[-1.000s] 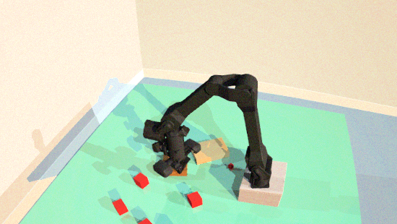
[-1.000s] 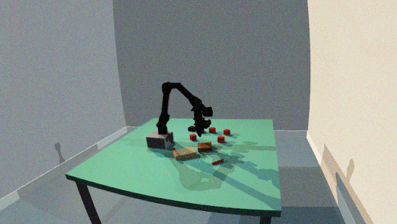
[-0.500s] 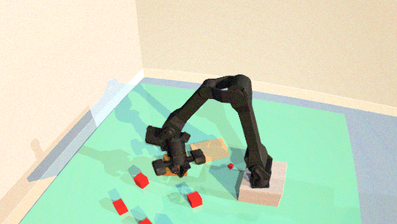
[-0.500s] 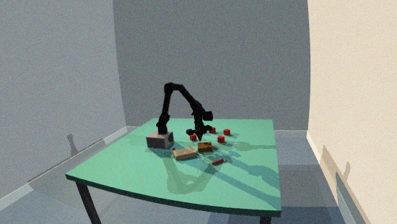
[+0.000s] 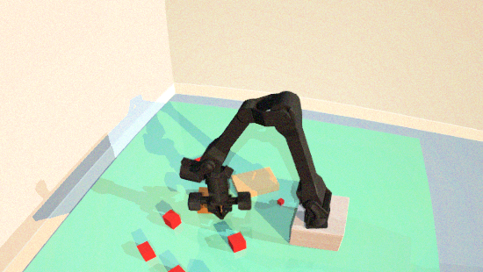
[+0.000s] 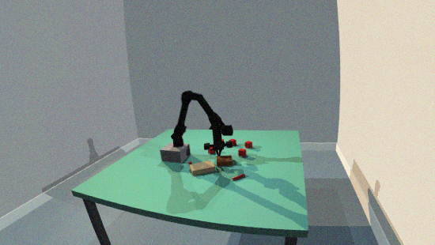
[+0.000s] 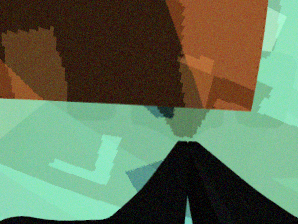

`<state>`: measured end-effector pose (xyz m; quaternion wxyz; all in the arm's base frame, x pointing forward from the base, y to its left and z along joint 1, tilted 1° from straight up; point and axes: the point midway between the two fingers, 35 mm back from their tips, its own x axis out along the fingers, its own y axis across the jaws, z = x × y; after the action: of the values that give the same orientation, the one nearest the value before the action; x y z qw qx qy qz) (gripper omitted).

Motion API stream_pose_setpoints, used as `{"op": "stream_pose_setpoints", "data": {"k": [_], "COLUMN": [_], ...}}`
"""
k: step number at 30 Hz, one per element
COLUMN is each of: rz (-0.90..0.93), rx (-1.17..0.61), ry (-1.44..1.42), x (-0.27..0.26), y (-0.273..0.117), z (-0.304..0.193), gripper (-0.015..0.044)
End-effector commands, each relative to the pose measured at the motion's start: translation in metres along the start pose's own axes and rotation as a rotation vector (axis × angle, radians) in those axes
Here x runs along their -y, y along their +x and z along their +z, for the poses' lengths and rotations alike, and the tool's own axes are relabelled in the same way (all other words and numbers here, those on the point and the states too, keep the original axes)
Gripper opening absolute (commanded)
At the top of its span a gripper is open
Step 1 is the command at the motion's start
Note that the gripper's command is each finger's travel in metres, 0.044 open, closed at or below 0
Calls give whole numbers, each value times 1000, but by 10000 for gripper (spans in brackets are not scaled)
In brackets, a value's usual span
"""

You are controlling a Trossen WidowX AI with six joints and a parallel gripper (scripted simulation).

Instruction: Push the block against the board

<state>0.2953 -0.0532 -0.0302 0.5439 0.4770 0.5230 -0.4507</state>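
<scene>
The square block (image 5: 204,210) (image 6: 225,161) (image 7: 225,40) is orange-brown and lies flat, partly hidden by the gripper in the top view. The board (image 5: 260,181) (image 6: 202,168) is light tan and lies flat beside it, turned at an angle. A narrow gap shows between them in the exterior view; the board is not seen in the wrist view. My gripper (image 5: 222,217) (image 6: 219,154) (image 7: 186,151) points down, shut and empty. Its tips are beside one long edge of the block in the wrist view, with green surface showing between. Whether the tips touch the table cannot be told.
Red cubes (image 5: 171,219) (image 5: 237,242) (image 6: 242,152) (image 6: 248,145) stand near the block. A red bar (image 6: 239,177) lies on its other side. A tiny red cube (image 5: 280,202) (image 6: 190,163) lies between the board and the arm's base box (image 5: 316,237) (image 6: 174,154).
</scene>
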Motion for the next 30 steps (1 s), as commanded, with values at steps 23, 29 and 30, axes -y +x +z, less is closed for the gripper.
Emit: {"op": "stream_pose_setpoints", "data": {"k": [23,29,30], "rz": [-5,-5,-5], "rx": [2,2,2], "ry": [19,19,19], "x": [1,0,0], "y": [2,2,2], "z": [17,22,23], "gripper": [0,0,0]}}
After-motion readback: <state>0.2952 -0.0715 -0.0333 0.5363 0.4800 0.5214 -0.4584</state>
